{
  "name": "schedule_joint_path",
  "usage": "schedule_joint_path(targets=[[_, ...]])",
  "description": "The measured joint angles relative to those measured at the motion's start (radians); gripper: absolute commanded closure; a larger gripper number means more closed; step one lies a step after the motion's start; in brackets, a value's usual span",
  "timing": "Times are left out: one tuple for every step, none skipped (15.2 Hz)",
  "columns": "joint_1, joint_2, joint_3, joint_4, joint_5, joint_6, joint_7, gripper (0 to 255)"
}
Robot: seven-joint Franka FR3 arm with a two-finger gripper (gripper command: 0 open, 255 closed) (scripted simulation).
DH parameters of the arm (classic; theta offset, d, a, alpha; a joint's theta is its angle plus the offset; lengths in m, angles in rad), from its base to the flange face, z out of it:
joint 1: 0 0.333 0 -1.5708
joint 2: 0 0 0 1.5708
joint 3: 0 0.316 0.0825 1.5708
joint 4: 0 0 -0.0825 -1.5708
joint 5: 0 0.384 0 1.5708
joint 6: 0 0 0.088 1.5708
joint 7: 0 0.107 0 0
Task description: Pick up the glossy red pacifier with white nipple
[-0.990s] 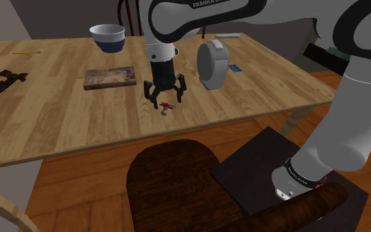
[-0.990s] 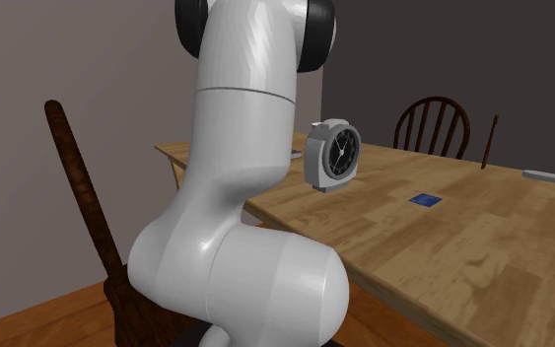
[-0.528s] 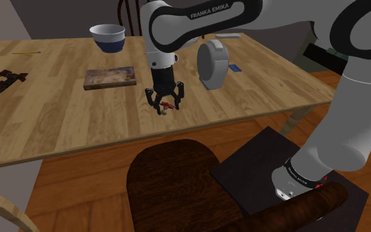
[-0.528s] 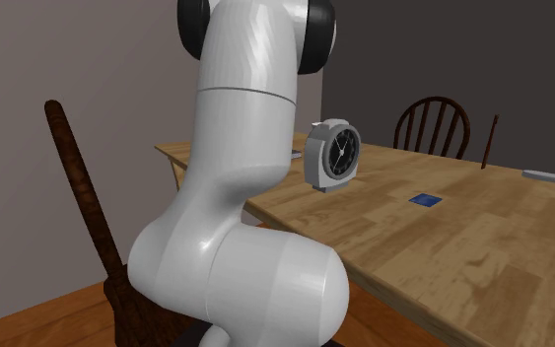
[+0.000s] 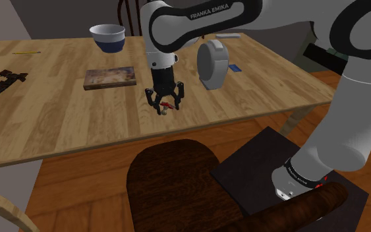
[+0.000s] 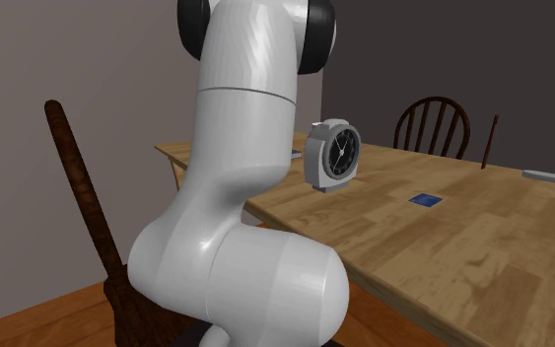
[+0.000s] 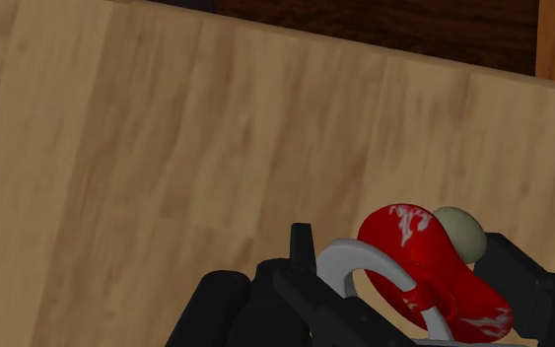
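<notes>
Pacifier, red with a pale nipple, lies on the table near the edge facing the stand, inside the spread claw of the gripper. Better to close slowly on the red shield, not the grey ring, then lift straight up.

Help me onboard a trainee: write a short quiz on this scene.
1. True or false: the red pacifier lies between the fingers of the hand.
2. What stands on the table at the shoulder view's right of the hand? A clock; B kettle; C vase.
3. What colour is the small flat square near the clock?
Key: 1 true; 2 A; 3 blue.
</notes>
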Motion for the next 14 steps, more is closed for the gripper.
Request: schedule_joint_path(targets=[[-0.001, -0.001, 0.0, 0.004, 0.0, -0.006, 0.0, 255], [0.0, -0.004, 0.0, 0.01, 0.001, -0.014, 0.002, 255], [-0.001, -0.007, 0.001, 0.018, 0.002, -0.025, 0.003, 255], [-0.001, -0.009, 0.001, 0.027, 0.002, -0.035, 0.005, 255], [-0.002, -0.012, 0.001, 0.036, 0.003, -0.047, 0.005, 255], [-0.001, -0.012, 0.002, 0.05, 0.003, -0.061, 0.01, 255], [-0.001, -0.015, 0.002, 0.06, 0.004, -0.073, 0.011, 255], [-0.001, -0.016, 0.002, 0.07, 0.004, -0.084, 0.012, 255], [-0.001, -0.017, 0.003, 0.083, 0.004, -0.098, 0.015, 255], [-0.002, -0.022, 0.003, 0.091, 0.006, -0.11, 0.016, 255], [-0.003, -0.026, 0.003, 0.099, 0.007, -0.121, 0.017, 255], [-0.002, -0.023, 0.003, 0.117, 0.006, -0.137, 0.021, 255], [0.0, -0.02, 0.004, 0.132, 0.005, -0.148, 0.024, 255], [-0.001, -0.022, 0.004, 0.142, 0.006, -0.161, 0.025, 255]])
